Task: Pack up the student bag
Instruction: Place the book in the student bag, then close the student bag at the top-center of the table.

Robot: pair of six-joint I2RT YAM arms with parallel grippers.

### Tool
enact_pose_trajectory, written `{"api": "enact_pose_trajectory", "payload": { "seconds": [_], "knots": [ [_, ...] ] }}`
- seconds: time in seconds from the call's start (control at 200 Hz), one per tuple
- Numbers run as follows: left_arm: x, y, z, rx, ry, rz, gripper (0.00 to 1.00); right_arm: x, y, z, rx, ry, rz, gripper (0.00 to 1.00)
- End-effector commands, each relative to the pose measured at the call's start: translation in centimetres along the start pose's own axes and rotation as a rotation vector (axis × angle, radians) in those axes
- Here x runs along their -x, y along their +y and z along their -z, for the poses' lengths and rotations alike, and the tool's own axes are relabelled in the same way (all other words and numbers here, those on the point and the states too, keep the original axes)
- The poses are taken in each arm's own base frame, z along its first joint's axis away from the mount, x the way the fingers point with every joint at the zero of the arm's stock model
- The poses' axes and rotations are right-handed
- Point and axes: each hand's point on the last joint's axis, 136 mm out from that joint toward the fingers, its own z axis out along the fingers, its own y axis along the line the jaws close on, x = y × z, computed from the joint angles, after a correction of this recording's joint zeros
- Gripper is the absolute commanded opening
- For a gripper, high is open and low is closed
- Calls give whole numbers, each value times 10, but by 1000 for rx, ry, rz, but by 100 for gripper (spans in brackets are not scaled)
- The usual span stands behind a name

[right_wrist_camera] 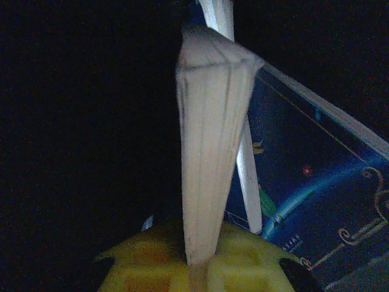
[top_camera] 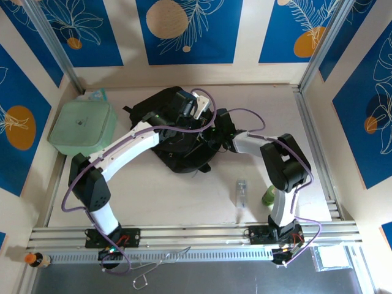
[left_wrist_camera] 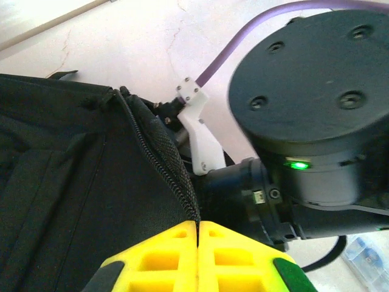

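The student bag is a black fabric backpack lying at the middle of the table. My left gripper is shut on the bag's zip edge, which runs up from between the yellow fingers and is held up off the bag. My right gripper is inside the dark bag, shut on a book by the edge of its pale pages. The book's dark blue cover hangs open to the right. In the left wrist view the right arm's black wrist sits close beside the bag opening.
A pale green square lidded container stands at the back left, close to the bag. A small clear case and a green object lie near the right arm's base. Metal frame posts rise at both back corners.
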Motion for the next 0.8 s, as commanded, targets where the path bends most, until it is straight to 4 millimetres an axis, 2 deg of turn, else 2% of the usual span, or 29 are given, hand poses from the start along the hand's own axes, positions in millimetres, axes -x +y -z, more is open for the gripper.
{"api": "enact_pose_trajectory", "payload": {
  "seconds": [0.0,0.08,0.165,0.31,0.445,0.545,0.655,0.75,0.795],
  "knots": [
    [23,-3,19,-13,-88,17,0,-7,6,-8,25,67,-23,16],
    [21,-1,17,-7,-82,26,0,-4,-2,2,8,41,-53,35],
    [17,2,16,-1,-71,37,0,1,-8,26,-3,-15,-45,47],
    [9,3,14,-14,-45,58,0,7,-12,81,28,-67,-60,54],
    [-3,-2,12,-55,-30,68,38,14,-27,135,24,-148,-60,59],
    [-17,8,12,-11,-23,94,61,24,-40,172,-25,-241,-28,66],
    [-39,34,17,76,-11,180,69,36,-52,206,-106,-355,2,72],
    [-67,67,24,158,-2,329,70,38,-51,220,-132,-403,43,75],
    [-86,84,27,197,8,422,69,38,-49,222,-134,-408,54,76]
  ]
}}
